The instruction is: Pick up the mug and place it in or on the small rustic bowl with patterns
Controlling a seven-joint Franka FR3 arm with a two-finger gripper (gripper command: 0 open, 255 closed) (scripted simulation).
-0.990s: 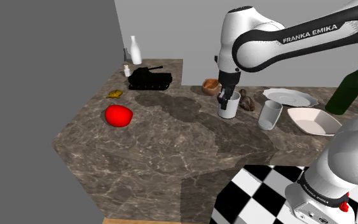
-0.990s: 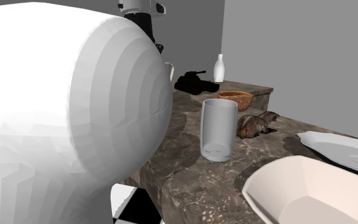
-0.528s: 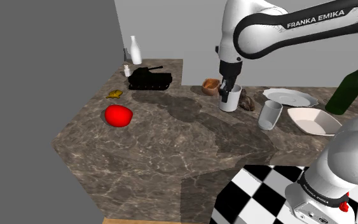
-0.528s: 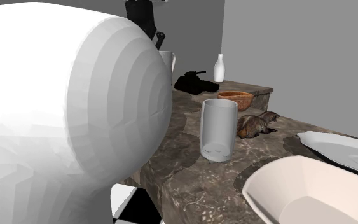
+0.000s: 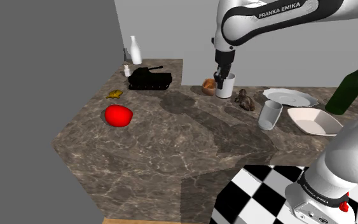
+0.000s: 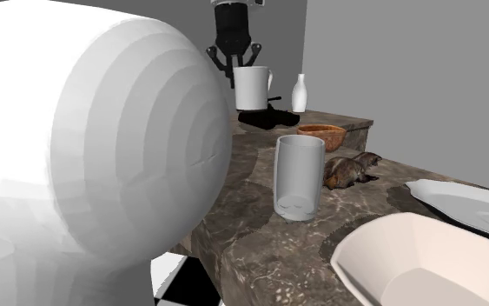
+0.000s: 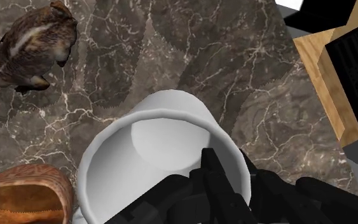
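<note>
1. Dark brown marble countertop [image 5: 171,140] with white veins runs below plain grey walls. Your white arm arches high over it, with the wrist turned straight down.
2. Your black gripper [image 5: 222,79] pinches the wall of the plain white mug [image 5: 225,87], one finger inside the rim and one outside.
3. That mug hangs upright from the fingers, clear of the marble.
4. Just beside and below the gripper sits the small orange-brown patterned bowl [image 5: 208,85]. A brown four-legged animal figurine [image 7: 28,44] lies a little farther off.
</note>
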